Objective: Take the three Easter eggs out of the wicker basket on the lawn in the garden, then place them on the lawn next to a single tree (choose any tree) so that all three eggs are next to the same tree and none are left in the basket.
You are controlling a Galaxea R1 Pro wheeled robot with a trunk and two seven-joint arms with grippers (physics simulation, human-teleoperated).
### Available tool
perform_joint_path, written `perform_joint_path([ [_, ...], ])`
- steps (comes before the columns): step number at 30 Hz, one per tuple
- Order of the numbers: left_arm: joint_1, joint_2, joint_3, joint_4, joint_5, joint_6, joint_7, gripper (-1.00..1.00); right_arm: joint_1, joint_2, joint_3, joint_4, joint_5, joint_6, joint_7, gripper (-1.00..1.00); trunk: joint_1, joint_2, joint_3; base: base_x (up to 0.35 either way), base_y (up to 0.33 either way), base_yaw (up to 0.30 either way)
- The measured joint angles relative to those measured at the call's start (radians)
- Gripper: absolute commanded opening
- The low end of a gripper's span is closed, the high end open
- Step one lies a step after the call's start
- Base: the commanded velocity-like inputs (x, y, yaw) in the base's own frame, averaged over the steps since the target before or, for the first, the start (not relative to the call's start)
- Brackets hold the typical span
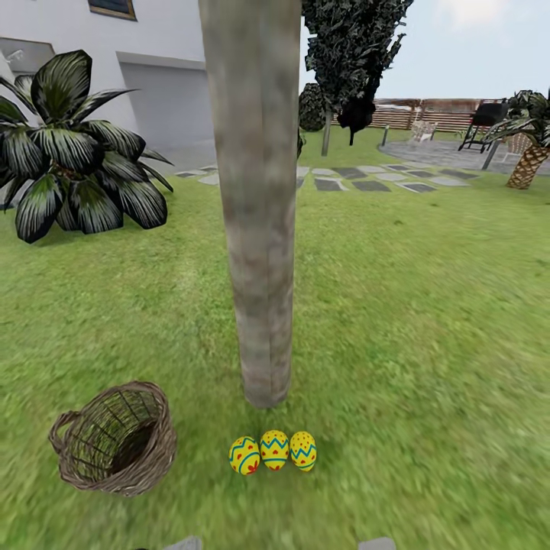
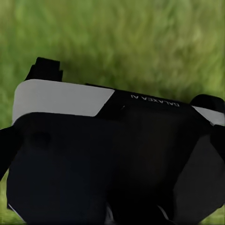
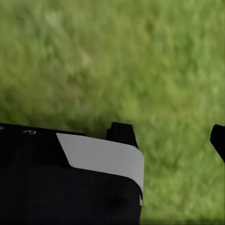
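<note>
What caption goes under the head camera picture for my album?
Three Easter eggs lined up on the lawn beside the tree, wicker basket empty nearby.

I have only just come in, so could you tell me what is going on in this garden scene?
Nothing is being handled right now. The three Easter eggs lie in a row on the lawn, just in front of the foot of the tree. The wicker basket stands upright on the grass to the left of them, and it looks empty. Both wrist cameras look down on grass past the robot's dark body, and neither shows an egg. Judging by this layout, the egg placement looks finished.
</note>
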Motion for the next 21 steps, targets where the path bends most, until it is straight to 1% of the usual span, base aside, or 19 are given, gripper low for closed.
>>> perform_joint_path([
  [2,0.000,-0.007,-0.001,0.007,0.000,0.000,0.003,1.00,0.000,0.000,0.000,0.000,-0.001,0.000,0.000,1.00,-0.008,0.014,0.006,0.000,0.000,0.000],
  [5,0.001,-0.009,-0.001,0.010,0.001,0.000,0.004,1.00,0.006,0.000,0.000,0.000,0.000,0.000,0.000,1.00,-0.019,0.035,0.016,0.000,0.000,0.000],
  [13,0.007,-0.008,-0.001,0.016,0.002,-0.014,0.004,1.00,0.038,-0.001,0.000,0.001,0.000,0.000,0.000,1.00,-0.050,0.091,0.041,0.000,0.000,0.000],
  [17,0.008,-0.010,-0.001,0.043,0.002,-0.016,0.004,1.00,0.067,-0.002,0.000,0.001,0.000,0.000,0.000,1.00,-0.065,0.119,0.053,0.000,0.000,0.000],
  [21,0.008,-0.010,-0.001,0.048,0.002,-0.016,0.003,1.00,0.073,-0.002,0.000,0.001,0.000,0.000,0.000,1.00,-0.081,0.147,0.066,0.000,0.000,0.000],
])
